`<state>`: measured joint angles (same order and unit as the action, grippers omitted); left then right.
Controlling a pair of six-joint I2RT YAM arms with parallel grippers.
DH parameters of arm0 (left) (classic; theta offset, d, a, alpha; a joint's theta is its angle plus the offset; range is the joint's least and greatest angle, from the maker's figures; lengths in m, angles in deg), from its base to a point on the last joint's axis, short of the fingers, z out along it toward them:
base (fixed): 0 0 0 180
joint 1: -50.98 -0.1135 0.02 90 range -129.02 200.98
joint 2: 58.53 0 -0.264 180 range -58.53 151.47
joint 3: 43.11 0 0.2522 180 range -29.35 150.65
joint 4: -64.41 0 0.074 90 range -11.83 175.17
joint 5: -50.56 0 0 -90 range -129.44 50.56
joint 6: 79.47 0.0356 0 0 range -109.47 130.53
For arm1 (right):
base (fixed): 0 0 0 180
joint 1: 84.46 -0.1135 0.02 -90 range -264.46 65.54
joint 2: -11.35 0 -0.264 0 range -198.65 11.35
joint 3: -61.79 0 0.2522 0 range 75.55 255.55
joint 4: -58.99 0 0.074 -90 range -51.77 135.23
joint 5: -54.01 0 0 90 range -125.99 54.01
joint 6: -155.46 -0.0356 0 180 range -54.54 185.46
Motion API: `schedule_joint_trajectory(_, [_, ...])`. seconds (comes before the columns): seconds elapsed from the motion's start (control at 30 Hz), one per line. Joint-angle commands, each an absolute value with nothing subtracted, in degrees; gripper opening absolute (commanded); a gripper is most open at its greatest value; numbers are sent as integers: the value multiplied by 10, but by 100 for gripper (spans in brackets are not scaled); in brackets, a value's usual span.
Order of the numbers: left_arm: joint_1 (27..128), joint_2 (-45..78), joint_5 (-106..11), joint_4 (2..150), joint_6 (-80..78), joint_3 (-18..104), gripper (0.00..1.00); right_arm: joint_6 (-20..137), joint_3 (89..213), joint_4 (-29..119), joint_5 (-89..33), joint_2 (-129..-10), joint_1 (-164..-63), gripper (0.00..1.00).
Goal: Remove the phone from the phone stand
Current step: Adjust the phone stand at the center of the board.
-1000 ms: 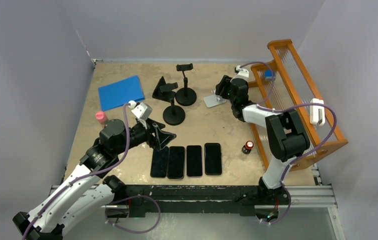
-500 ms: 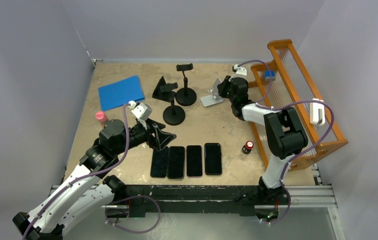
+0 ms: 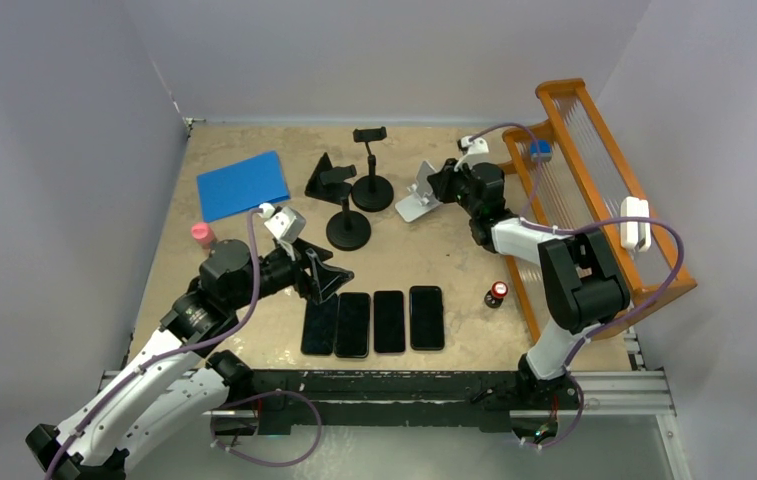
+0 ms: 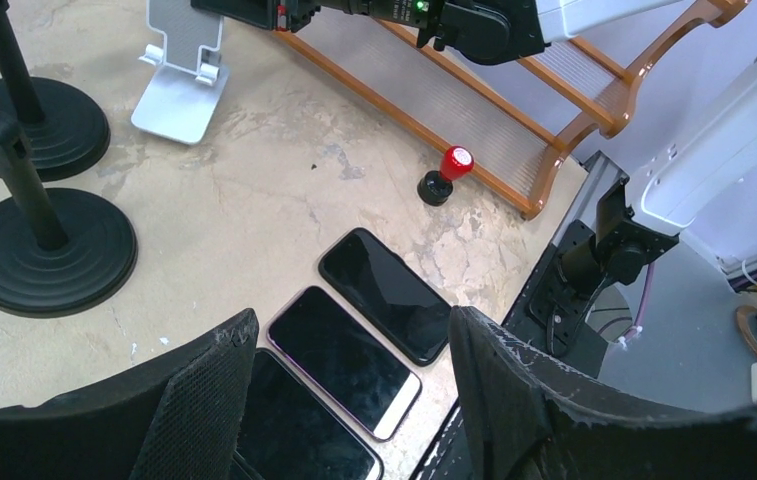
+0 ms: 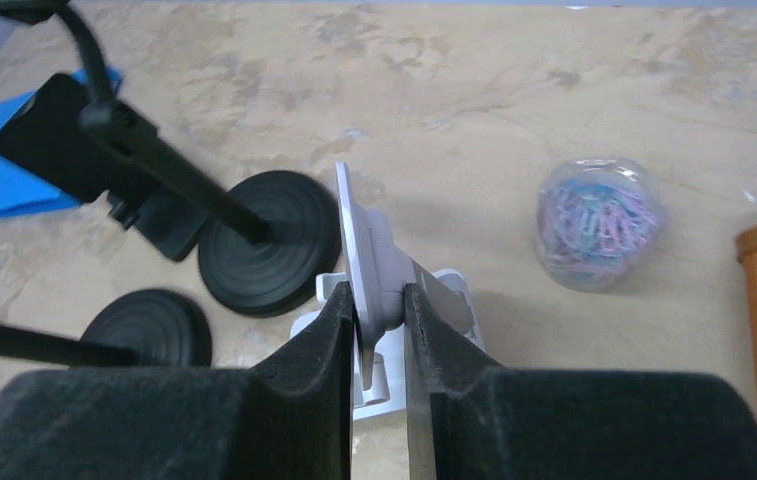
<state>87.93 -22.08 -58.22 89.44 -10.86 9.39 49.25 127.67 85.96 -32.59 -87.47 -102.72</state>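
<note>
The orange slatted rack (image 3: pixel 594 190) is seen at the right edge of the table (image 3: pixel 454 260). A small blue object (image 3: pixel 540 150) sits inside its far end, and a white piece (image 3: pixel 635 222) rests on its outer rail. A clear round tub (image 5: pixel 599 222) filled with coloured paper clips is set on the table near the rack. A pink-capped bottle (image 3: pixel 201 234) stands by the blue sheet (image 3: pixel 243 185). A red-capped bottle (image 3: pixel 497 293) stands just beside the rack's near end.

The right gripper (image 5: pixel 379 305) is closed down narrow on the silver stand (image 5: pixel 366 245), with both pads pressed against its upright back plate. In the top view the stand is seen tilted. The left gripper (image 4: pixel 352 318) is held wide apart above the near row, with nothing gripped or touched.

Four phones (image 3: pixel 389 321) are laid flat side by side near the front edge, screens dark, well apart from the silver stand. A dark slab is seen leaning on the black wedge stand (image 3: pixel 326 180). It is possibly a phone, but it cannot be told from the stand's own plate. Two black pole stands (image 3: pixel 349 232) are placed just beside the wedge stand.
</note>
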Motion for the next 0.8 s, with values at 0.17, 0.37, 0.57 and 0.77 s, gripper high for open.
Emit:
schedule_joint_trajectory(0.17, [881,-232,-606,859,-102,94,67,600,1315,845,-113,-854,-1029,0])
schedule_joint_trajectory(0.37, [881,-238,-616,854,-102,92,67,639,1331,827,-52,-868,-1026,0])
schedule_joint_trajectory(0.57, [881,-244,-617,852,-101,90,67,682,1367,792,-39,-911,-1026,0])
schedule_joint_trajectory(0.77, [881,-248,-615,852,-100,89,67,700,1405,738,-48,-945,-1025,0])
